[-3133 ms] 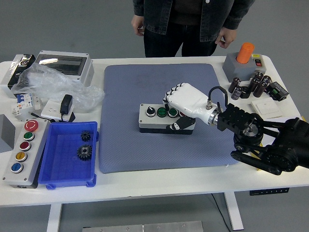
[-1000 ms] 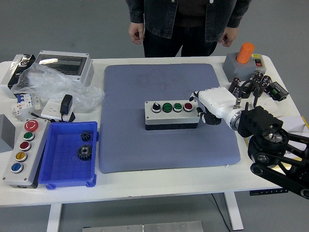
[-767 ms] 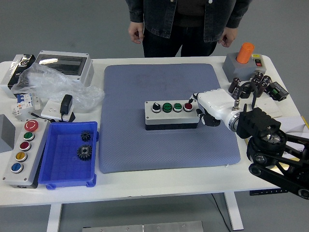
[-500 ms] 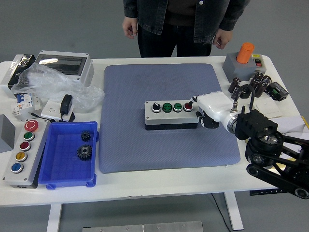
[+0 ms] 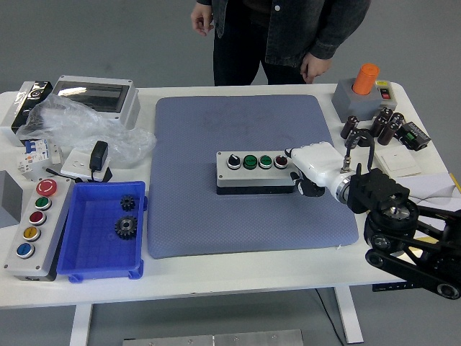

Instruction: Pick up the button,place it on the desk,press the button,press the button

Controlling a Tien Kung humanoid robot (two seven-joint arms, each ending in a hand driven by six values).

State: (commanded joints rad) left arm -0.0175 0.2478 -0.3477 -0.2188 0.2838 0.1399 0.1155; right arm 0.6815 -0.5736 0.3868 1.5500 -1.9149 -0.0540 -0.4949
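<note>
A grey button box (image 5: 256, 171) with a black selector knob, two green buttons and a red button on top lies flat in the middle of the blue-grey mat (image 5: 216, 130). My right hand (image 5: 306, 169), white-shelled, is at the box's right end. One fingertip (image 5: 289, 154) sits by the red button (image 5: 280, 161); I cannot tell whether it touches it. The other fingers curl down beside the box and grasp nothing. My left arm is out of view.
A blue bin (image 5: 86, 245) with two gears and a grey box of coloured buttons (image 5: 34, 220) stand at the front left. A plastic bag (image 5: 79, 126), adapter and enclosure lie at the back left. An orange button box (image 5: 364, 86), capacitors and a switch plate stand at the right. A person (image 5: 281, 36) stands behind the table.
My right hand let go of the box, drew back to its right end and settled a fingertip by the red button. The person shifted their hands.
</note>
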